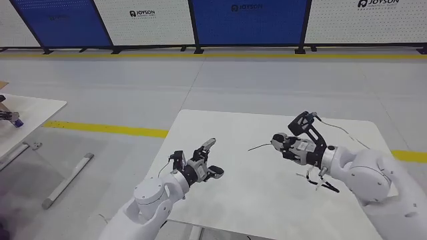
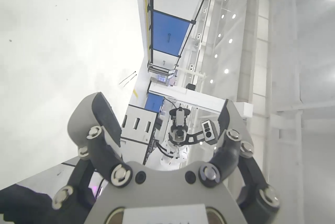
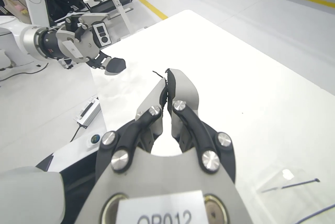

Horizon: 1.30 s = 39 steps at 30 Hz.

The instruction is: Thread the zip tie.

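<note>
Right wrist view, closest in: the right gripper [image 3: 167, 79] has its fingers [image 3: 183, 86] clenched on the black zip tie [image 3: 156, 74]. The tie is pinched edge-on between the pads, and only a short, thin end pokes out past the tips. From the top view that same tie [image 1: 259, 148] trails as a fine strand from the right gripper [image 1: 275, 140] toward the middle of the white bench [image 1: 253, 200], and it is held above the surface.

A spare zip tie [image 3: 290, 185] lies flat on the bench just beside the right arm, with its small head at one end.

Across the bench, near its left edge, the left gripper [image 1: 212, 157] hovers with its fingers [image 2: 104, 115] spread wide and nothing between them. It is well apart from the held tie.

Farther off, a second white table [image 1: 27, 110] stands to the left on the grey floor. A yellow line [image 1: 107, 129] runs across the floor behind the bench, and blue and white panels [image 1: 250, 7] close off the back.
</note>
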Tool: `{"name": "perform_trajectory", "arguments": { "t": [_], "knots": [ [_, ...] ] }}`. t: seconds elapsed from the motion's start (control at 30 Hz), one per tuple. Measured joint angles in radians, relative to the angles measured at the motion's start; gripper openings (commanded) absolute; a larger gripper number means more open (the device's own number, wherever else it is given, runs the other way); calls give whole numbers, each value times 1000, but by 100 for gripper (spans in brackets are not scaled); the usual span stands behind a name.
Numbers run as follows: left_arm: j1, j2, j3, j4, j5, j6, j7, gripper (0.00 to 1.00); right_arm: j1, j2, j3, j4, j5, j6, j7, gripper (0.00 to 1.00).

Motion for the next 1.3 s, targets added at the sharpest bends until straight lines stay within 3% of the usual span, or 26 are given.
{"name": "perform_trajectory", "arguments": {
  "t": [0.33,0.5,0.7,0.9,1.13,1.3],
  "knots": [
    [-6,3,9,3,-20,-1,7,100,4,3,-11,-1,-14,0,-24,0],
    [-27,-3,29,1,-151,0,50,100,-1,1,-29,-23,-65,0,-25,0],
    [-78,17,100,-1,-261,0,121,100,15,-2,-76,-61,-159,0,-25,0],
    [-156,45,163,25,-392,0,252,100,28,1,-107,-70,-189,0,-35,0],
    [-152,44,163,25,-390,0,239,100,28,1,-107,-70,-189,0,-35,0],
    [-161,47,193,24,-492,0,212,100,28,1,-107,-70,-189,0,-35,0]
  ]
}}
